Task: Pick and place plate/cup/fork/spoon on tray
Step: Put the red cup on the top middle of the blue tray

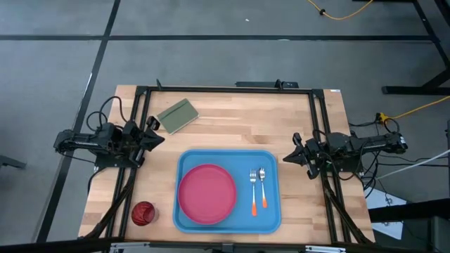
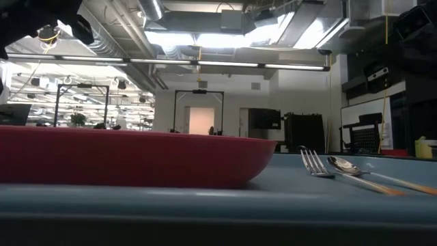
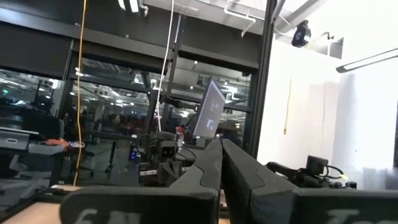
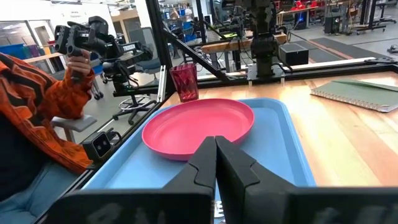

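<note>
- The tray is seen on the tabletop, near its front edge.
- The plate is set inside the tray, on the left half.
- The fork and the spoon are laid side by side in the tray's right half, apart from the plate.
- The cup is left on the tabletop, just outside the tray's left edge.
- An olive-green notebook is placed beyond the tray's far left corner.
- The left pincer is held clenched and empty, left of the tray.
- The right pincer is clenched on nothing, just right of the tray.
- A person's sleeve is seen beside the tray.
</note>
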Controlling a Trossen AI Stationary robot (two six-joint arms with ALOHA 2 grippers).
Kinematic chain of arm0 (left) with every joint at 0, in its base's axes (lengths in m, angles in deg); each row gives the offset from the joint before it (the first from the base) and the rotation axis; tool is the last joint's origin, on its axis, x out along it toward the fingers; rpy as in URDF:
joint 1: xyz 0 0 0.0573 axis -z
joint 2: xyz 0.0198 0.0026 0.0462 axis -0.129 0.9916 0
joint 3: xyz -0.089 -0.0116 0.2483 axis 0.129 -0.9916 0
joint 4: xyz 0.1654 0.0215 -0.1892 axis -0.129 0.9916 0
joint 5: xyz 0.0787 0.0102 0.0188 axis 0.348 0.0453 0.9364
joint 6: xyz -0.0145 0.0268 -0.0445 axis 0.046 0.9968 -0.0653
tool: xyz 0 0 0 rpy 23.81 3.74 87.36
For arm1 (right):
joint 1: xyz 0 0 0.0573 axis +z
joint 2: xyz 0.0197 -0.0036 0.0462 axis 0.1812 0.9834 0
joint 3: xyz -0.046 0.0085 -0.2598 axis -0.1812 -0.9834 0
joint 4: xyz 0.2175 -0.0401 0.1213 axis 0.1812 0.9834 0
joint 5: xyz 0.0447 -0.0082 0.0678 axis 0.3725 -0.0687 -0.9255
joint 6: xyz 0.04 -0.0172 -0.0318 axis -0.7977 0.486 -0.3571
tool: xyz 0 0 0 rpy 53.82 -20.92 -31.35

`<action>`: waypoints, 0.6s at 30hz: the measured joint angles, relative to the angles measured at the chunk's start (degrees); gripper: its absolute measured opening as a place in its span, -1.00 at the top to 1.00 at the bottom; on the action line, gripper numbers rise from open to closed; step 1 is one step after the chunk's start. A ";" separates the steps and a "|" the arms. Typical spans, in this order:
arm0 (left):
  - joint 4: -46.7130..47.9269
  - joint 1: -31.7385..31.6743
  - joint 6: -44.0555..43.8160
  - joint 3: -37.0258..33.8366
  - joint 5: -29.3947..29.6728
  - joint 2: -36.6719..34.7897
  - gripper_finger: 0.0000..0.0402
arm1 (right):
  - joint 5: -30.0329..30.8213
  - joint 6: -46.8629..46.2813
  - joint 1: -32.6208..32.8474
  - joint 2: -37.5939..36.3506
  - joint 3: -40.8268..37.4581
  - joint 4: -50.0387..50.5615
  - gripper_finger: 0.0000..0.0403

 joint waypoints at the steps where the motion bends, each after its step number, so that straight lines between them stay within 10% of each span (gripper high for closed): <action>1: 0.16 0.00 0.00 0.00 0.00 -0.01 1.00 | 0.00 0.00 0.00 0.00 0.00 0.00 0.96; 9: -0.32 0.00 0.03 1.13 -5.52 0.04 1.00 | 0.00 0.02 0.00 0.00 0.00 -0.02 0.96; 18: 14.57 2.24 1.26 18.21 -15.97 11.93 1.00 | 0.00 0.04 0.00 0.00 0.00 -0.02 0.96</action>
